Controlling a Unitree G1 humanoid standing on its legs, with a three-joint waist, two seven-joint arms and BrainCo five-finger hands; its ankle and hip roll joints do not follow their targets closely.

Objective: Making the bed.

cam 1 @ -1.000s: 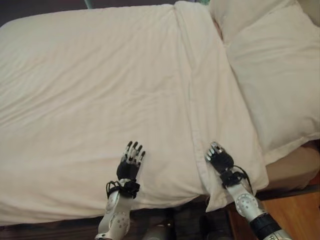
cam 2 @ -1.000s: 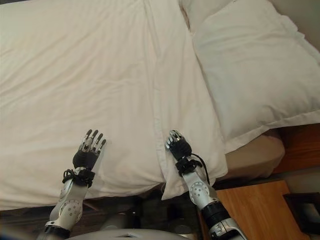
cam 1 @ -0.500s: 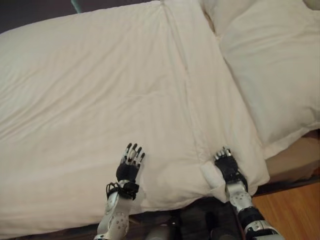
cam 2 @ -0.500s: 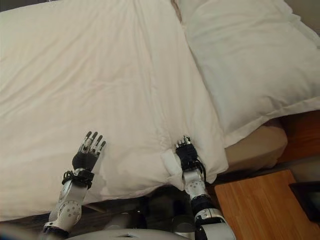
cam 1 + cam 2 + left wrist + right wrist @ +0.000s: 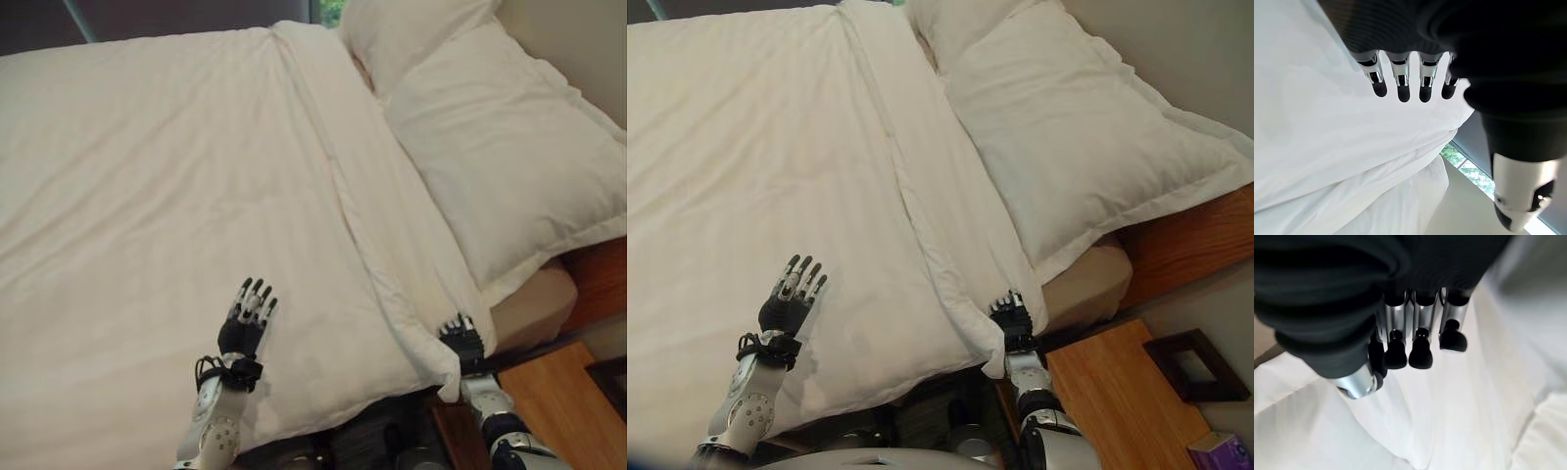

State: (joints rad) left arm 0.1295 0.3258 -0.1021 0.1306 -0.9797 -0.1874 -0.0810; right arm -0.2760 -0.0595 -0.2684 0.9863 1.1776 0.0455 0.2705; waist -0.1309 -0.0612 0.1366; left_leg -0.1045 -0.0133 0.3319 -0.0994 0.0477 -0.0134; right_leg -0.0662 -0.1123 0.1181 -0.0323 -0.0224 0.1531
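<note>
Overhead, the white duvet (image 5: 176, 196) covers the bed, its folded top band (image 5: 392, 235) just beside the pillow (image 5: 500, 166). It looks soft, light and limp, best taken at the near corner. Left hand (image 5: 243, 328) hovers just above it, fingers straight. Right hand (image 5: 1011, 321) sits at that corner. Its wrist view shows fingers (image 5: 1420, 350) curled over cloth; whether they pinch it I cannot tell.
</note>
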